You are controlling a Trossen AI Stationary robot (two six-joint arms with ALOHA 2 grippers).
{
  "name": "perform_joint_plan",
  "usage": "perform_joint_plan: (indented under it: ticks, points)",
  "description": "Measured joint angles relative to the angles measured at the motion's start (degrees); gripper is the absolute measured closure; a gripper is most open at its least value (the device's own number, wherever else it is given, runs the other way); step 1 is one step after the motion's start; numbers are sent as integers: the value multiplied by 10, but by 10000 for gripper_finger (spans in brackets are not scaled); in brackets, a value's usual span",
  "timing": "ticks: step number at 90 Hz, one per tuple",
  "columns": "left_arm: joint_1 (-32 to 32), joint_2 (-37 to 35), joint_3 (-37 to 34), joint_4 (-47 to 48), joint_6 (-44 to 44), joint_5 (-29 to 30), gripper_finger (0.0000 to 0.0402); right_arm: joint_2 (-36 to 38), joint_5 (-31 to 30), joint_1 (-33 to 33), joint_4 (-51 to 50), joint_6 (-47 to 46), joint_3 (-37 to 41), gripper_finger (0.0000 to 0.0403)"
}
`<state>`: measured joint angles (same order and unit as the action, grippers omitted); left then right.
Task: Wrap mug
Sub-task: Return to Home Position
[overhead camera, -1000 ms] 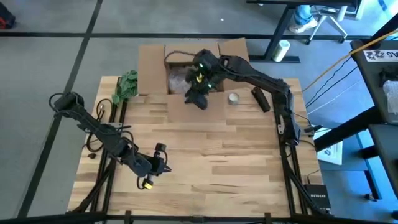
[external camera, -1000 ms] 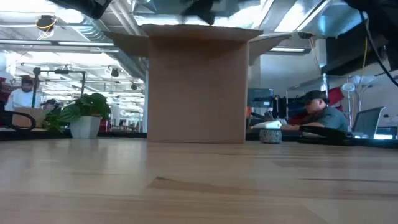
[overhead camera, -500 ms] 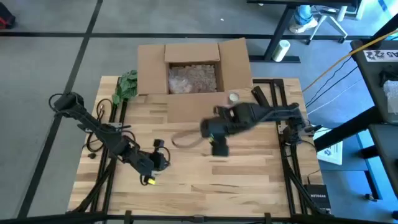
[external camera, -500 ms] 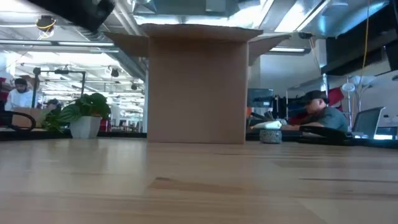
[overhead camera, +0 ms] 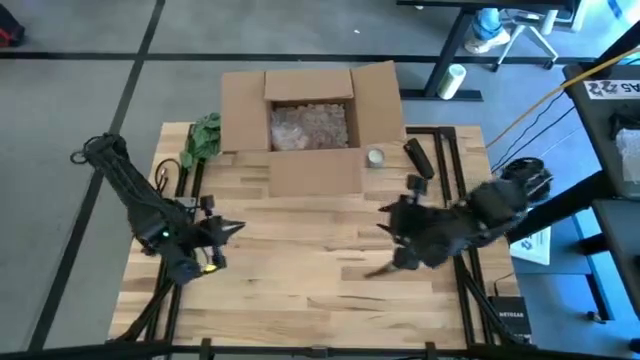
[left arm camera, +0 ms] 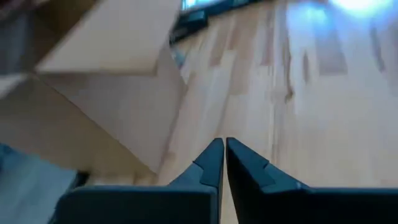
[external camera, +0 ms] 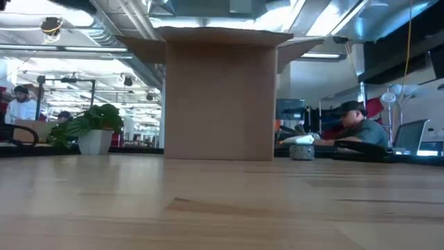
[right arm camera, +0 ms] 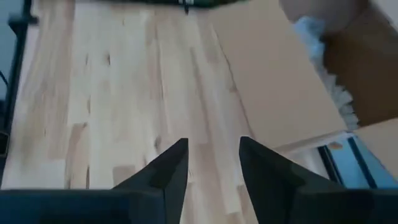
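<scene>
No mug shows plainly. A small round grey object [overhead camera: 375, 157] stands on the table by the open cardboard box [overhead camera: 308, 120]; whether it is the mug, I cannot tell. The box holds pale crumpled packing [overhead camera: 308, 125], and its front flap [overhead camera: 315, 172] lies out over the table. My right gripper [overhead camera: 388, 226] hovers at the table's right middle, pointing left, open, with nothing between its fingers [right arm camera: 166, 171]. My left gripper [overhead camera: 234, 228] is at the left middle, pointing right, shut and empty [left arm camera: 222, 163].
A green plant [overhead camera: 204, 135] stands left of the box and a dark oblong object [overhead camera: 418, 158] to its right. A pale blurred streak [overhead camera: 375, 268] lies just near of my right gripper. Bare wood [overhead camera: 300, 250] spans the middle. People sit in the room beyond [external camera: 357, 128].
My right gripper has swung from above the box toward the near and right edges, down to the table's right middle. A brownish strip seen beside it in each earlier frame has travelled along with it. My left gripper has drawn back toward the left and far edges.
</scene>
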<state>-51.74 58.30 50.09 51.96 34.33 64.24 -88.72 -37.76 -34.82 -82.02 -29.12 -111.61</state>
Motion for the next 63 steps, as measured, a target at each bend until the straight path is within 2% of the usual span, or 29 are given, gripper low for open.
perform_joint_plan:
  ticks: [20,42,63]
  points:
    - [-90,-28,0,-1,11,85,402,78,-59,-42,91,-35,159,276]
    - [-181,-31,-16,-22,48,91,402,175,-67,-46,262,-36,347,277]
    - [-238,-85,-126,-206,24,88,402,261,-67,-46,395,-33,478,277]
